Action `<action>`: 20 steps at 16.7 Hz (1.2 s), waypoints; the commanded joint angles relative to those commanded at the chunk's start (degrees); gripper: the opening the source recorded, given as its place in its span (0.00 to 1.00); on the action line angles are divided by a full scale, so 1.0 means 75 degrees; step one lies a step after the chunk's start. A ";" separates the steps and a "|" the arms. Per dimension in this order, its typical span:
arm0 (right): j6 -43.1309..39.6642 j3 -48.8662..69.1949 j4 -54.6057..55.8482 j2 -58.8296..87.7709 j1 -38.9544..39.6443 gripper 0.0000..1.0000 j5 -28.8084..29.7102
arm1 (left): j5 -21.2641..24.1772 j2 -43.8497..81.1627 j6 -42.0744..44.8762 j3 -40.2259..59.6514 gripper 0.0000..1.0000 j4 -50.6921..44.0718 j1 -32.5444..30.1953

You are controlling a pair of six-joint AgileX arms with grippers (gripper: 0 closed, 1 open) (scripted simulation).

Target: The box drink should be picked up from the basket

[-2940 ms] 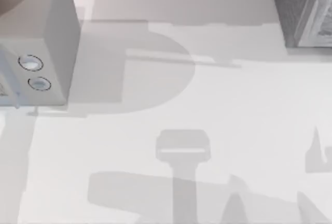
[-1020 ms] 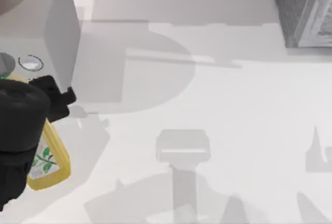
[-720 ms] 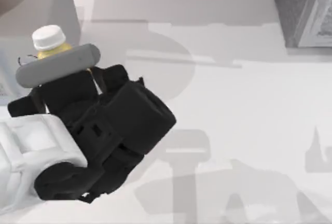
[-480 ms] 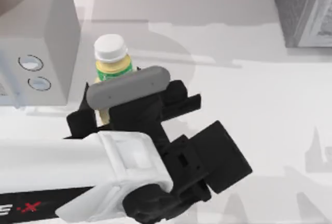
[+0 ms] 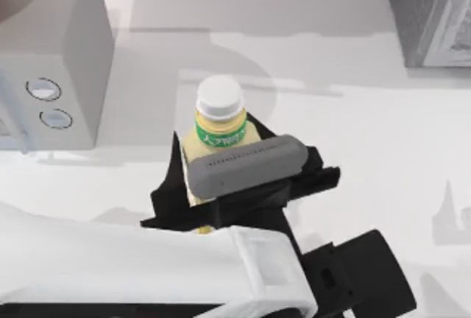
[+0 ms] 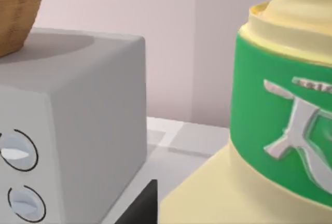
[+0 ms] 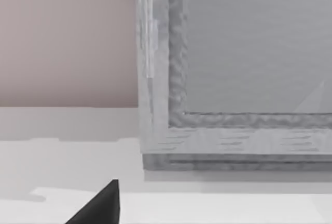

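The left pincer (image 5: 221, 178) grips the box drink (image 5: 218, 140) mid-counter (image 5: 353, 134): a yellow container with white screw cap and green neck label lettered in white, right of the grey appliance (image 5: 51, 60).

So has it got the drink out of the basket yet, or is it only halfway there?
The pick-up looks done: the left gripper is clamped on the box drink, holding it upright above the table, to the right of the grey appliance. The wicker basket sits on top of that appliance, well away from the drink. Nothing obvious is left, unless it must be set down.
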 joint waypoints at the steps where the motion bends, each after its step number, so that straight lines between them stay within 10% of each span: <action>1: 0.0000 0.0000 0.0000 0.0000 0.0000 1.00 0.0000 | 0.0000 0.0000 0.0000 0.0000 0.00 0.0000 0.0000; 9: 0.0000 0.0000 0.0000 0.0000 0.0000 1.00 0.0000 | 0.0148 0.0354 0.1254 -0.0268 0.00 0.1801 0.0039; 20: 0.0000 0.0000 0.0000 0.0000 0.0000 1.00 0.0000 | 0.0488 0.1579 0.7119 -0.1596 0.00 1.0652 0.0402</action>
